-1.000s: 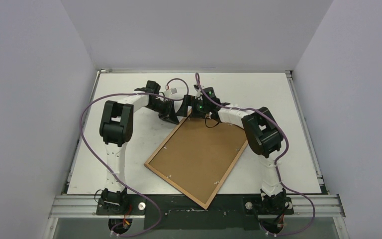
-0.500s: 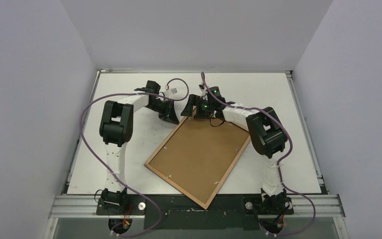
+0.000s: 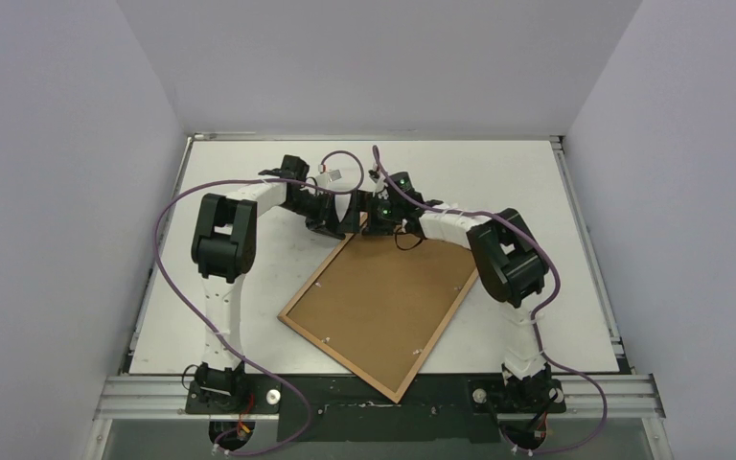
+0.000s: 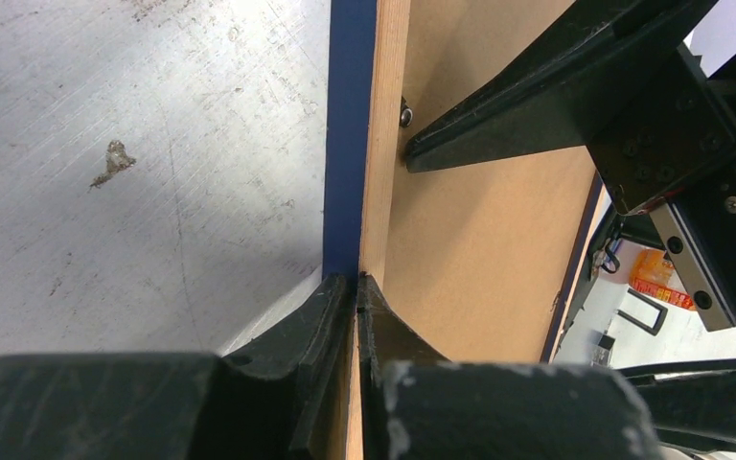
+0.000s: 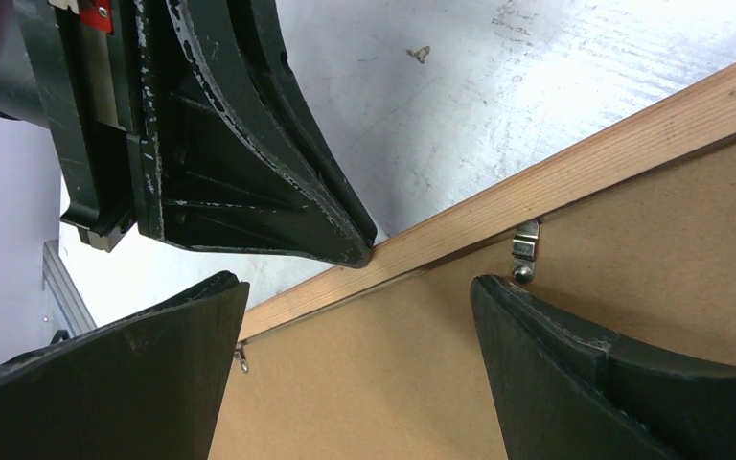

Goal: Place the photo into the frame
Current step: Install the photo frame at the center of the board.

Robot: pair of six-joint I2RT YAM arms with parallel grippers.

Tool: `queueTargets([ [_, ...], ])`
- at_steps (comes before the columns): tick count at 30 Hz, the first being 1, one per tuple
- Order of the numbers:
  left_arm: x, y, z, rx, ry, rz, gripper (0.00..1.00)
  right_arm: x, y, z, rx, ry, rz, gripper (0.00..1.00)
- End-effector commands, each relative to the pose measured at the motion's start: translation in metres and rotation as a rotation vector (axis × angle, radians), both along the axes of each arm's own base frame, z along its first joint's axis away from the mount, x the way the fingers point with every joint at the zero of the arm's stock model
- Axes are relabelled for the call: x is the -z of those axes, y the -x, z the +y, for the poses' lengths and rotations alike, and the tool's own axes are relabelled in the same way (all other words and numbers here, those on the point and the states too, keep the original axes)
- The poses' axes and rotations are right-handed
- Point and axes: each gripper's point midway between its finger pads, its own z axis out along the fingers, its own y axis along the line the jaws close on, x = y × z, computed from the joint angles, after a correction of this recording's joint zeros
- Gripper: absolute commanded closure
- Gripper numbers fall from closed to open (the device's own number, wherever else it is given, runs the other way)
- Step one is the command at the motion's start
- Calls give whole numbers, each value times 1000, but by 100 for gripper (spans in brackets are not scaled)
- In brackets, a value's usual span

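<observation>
While your left claw (image 4: 356, 283) clamps the 10 o'clock edge of the thin wood-brown and dark blue picture frame (image 5: 585, 172), back-up on the white surface (image 3: 556, 192), your right claw (image 5: 356, 283) stands wide over its brown backing board (image 3: 383, 297). No photo is visible; inserting it seems not yet done.

no readable text, labels or numbers

Bright, even overhead light; soft shadow beside frame (image 4: 350, 144); left claw (image 4: 356, 283) base blurred close-up.
</observation>
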Motion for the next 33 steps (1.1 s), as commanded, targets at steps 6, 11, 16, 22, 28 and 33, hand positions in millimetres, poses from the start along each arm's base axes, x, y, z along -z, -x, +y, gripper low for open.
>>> queueTargets([
  [6,11,1,10,6,-83,-48,95,-27,-24,-15,19,11,-83,10],
  [11,9,1,9,7,-78,-49,96,-30,-35,-33,42,46,-81,10],
  [16,11,1,9,7,-78,-46,96,-24,-39,-34,57,41,-78,10],
  [22,9,0,9,8,-76,-51,96,-17,-41,-14,37,5,-79,10],
  [28,10,1,9,7,-79,-46,96,-16,-37,-4,21,-8,-72,9],
  [33,11,2,9,8,-79,-43,96,-14,-32,-1,14,-23,-57,9],
])
